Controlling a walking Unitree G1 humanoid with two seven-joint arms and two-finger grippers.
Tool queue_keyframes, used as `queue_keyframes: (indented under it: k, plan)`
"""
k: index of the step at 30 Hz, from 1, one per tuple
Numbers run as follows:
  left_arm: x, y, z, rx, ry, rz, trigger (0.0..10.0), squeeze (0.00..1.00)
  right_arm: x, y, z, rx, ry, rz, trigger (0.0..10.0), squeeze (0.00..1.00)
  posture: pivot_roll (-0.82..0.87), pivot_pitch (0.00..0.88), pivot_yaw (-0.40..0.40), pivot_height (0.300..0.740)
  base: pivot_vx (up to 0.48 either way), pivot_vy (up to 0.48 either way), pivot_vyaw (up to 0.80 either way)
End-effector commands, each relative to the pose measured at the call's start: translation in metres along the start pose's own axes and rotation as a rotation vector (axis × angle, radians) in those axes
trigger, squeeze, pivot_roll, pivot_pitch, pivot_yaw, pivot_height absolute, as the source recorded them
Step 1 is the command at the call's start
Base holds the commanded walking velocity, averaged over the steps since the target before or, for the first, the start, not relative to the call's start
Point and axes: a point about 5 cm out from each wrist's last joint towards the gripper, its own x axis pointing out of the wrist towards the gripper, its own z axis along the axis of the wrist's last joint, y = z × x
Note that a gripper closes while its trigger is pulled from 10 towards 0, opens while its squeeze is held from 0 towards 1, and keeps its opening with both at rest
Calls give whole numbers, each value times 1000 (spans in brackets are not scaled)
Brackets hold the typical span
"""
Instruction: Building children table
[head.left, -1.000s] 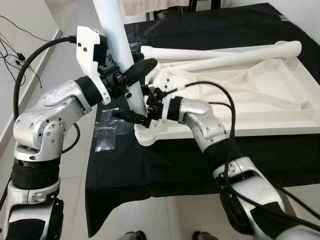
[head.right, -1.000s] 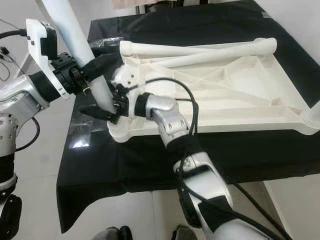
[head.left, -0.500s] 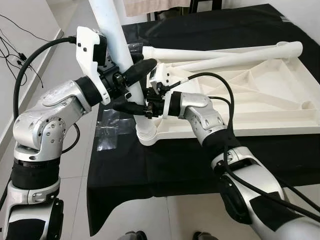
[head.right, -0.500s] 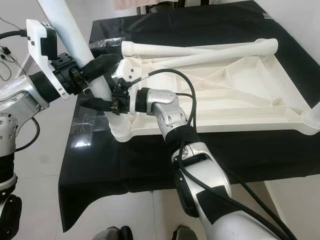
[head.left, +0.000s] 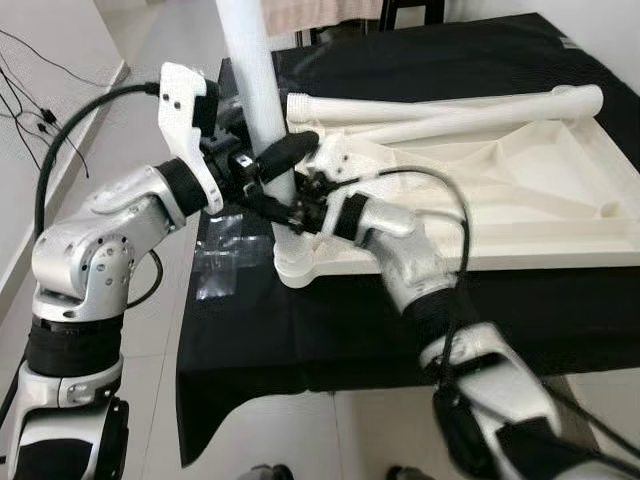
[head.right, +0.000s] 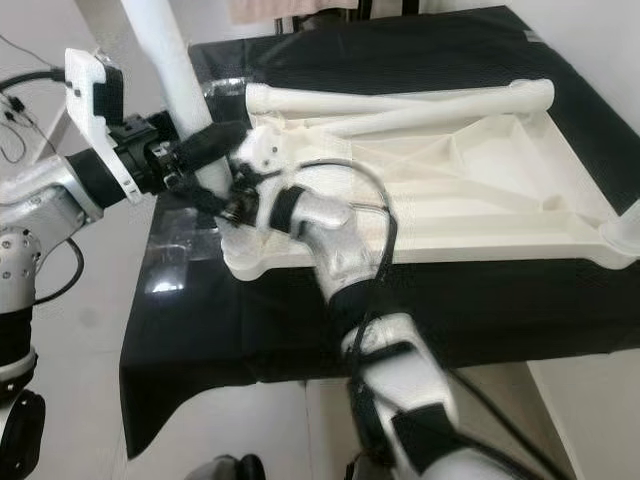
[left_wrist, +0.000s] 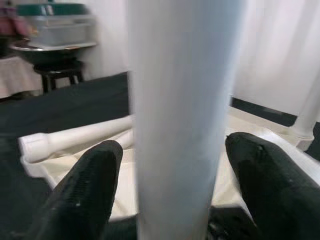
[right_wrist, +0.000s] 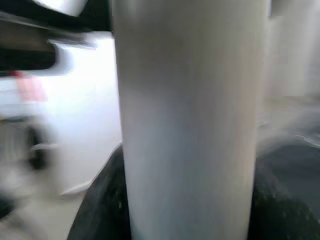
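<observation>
From the head, I have the leg (head.left: 262, 110) upright in the corner socket of the upturned top (head.left: 560, 190), left gripper (head.left: 272, 172) open round it above the right gripper (head.left: 283, 210). Left wrist: fingers (left_wrist: 82, 195) flank the leg. Right wrist: fingers hug it, steadying.

A black cloth (head.left: 330, 330) covers the work surface and hangs over its near edge toward the pale tiled floor (head.left: 150, 330). On the cloth's left part lies a crumpled piece of clear plastic wrap (head.left: 222, 262), catching glare. Thin black cables (head.left: 30, 110) trail across the floor at far left, beside a white wall. At the far end a beige fabric (head.left: 320, 12) hangs near dark chair legs. In the left wrist view, a dark stool (left_wrist: 52, 75) carries a bowl and a green-lidded container (left_wrist: 52, 22).
</observation>
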Motion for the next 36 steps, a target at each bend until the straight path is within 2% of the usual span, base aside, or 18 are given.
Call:
queue_keyframes:
  k: [1, 12, 13, 14, 15, 16, 17, 20, 21, 22, 27, 28, 29, 31, 32, 34, 36]
  plan:
    - [-3, 2, 0, 7, 14, 2, 10000, 0, -15, 11, -43, 57, 209, -150, 0, 0, -16, 187, 84, 740, 0, 0, 0]
    - [2, -1, -3, 17, 22, -12, 10000, 0, 1, 17, -37, 31, 177, -145, 0, 0, -11, 151, 71, 740, 0, 0, 0]
    - [1, -1, -2, 16, 20, -17, 4980, 0, 1, 17, -36, 30, 175, -150, 0, 0, -10, 149, 73, 740, 0, 0, 0]
    - [1, -1, -2, 16, 20, -17, 4980, 0, 1, 17, -36, 30, 175, -150, 0, 0, -10, 149, 73, 740, 0, 0, 0]
    - [0, -1, -2, 15, 19, -23, 588, 0, 2, 18, -35, 27, 172, -151, 0, 0, -9, 147, 73, 740, 0, 0, 0]
    - [0, -1, -2, 15, 19, -23, 588, 0, 2, 18, -35, 27, 172, -151, 0, 0, -9, 147, 73, 740, 0, 0, 0]
    - [0, -1, -2, 16, 20, -27, 0, 0, 0, 21, -33, 22, 178, -165, 0, 0, -9, 147, 73, 740, 0, 0, 0]
    - [0, -2, -2, 17, 21, -34, 0, 0, -2, 23, -32, 19, 183, -175, 0, 0, -9, 142, 74, 740, 0, 0, 0]
    - [0, -2, -1, 20, 21, -39, 0, 0, -3, 25, -31, 14, 190, -176, 5608, 0, -8, 133, 76, 740, 0, 0, 0]
    - [0, -2, -1, 23, 21, -44, 0, 0, -4, 26, -31, 8, 194, -176, 10000, 0, -8, 131, 76, 740, 0, 0, 0]
    - [0, -2, 0, 28, 20, -48, 0, 0, -4, 24, -31, 4, 187, -159, 10000, 0, -8, 127, 80, 740, 0, 0, 0]
    - [0, -2, 0, 31, 21, -49, 0, 0, -4, 21, -29, 24, 167, -118, 10000, 792, -6, 123, 80, 740, 0, 0, 0]
    - [0, -2, 0, 32, 21, -52, 0, 0, -3, 14, -27, 25, 157, -69, 10000, 1000, -5, 121, 79, 740, 0, 0, 0]
    - [0, -3, 0, 34, 21, -56, 0, 0, -4, -2, -20, 24, 128, 49, 10000, 1000, -5, 119, 78, 740, 0, 0, 0]
    - [0, -3, 0, 34, 21, -56, 0, 0, -4, -2, -20, 24, 128, 49, 10000, 1000, -5, 119, 78, 740, 0, 0, 0]
    - [-1, -4, 0, 33, 21, -59, 0, 0, -6, -24, -6, 17, 65, 161, 10000, 1000, -3, 113, 77, 740, 0, 0, 0]
    - [-1, -4, -1, 33, 21, -60, 0, 0, -8, -34, 3, -4, 32, 217, 10000, 1000, -3, 113, 77, 740, 0, 0, 0]
